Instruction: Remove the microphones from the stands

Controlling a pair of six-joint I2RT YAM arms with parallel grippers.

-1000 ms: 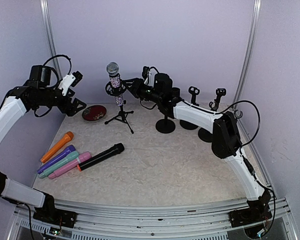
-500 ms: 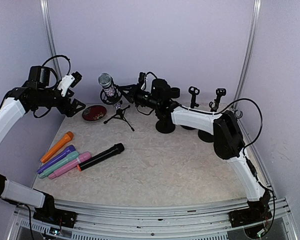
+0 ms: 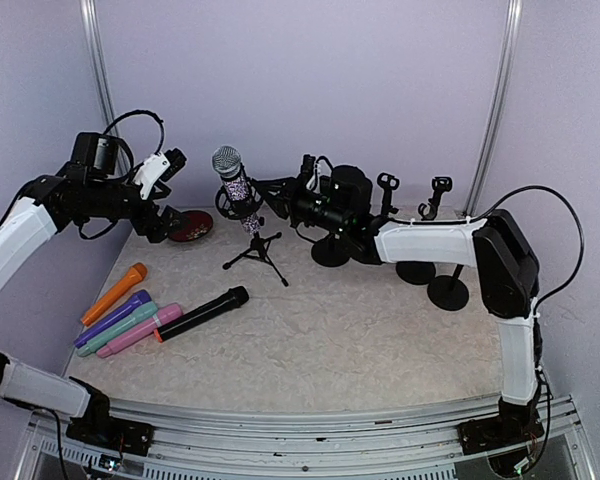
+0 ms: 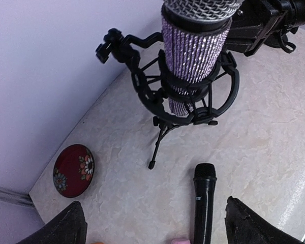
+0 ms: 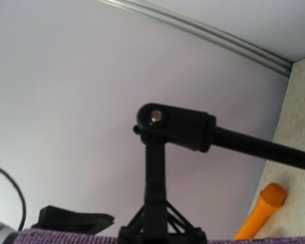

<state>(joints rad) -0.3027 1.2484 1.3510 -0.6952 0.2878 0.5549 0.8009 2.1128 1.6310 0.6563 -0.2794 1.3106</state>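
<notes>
Bright, even light, faint shadows; right wrist view blurred.

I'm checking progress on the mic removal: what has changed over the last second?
The stand with the sparkly microphone tipped left, then slid nearer and rightward, the right tool moving with it at the mount. The left tool, open, swung right toward the microphone. Unchanged: microphone still in its mount; red dish and loose microphones in place.

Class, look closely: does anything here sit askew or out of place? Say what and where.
The tripod stand at the back leans, its glitter microphone tipped leftward, held at its cradle by the right gripper. Nothing looks spilled or broken.
</notes>
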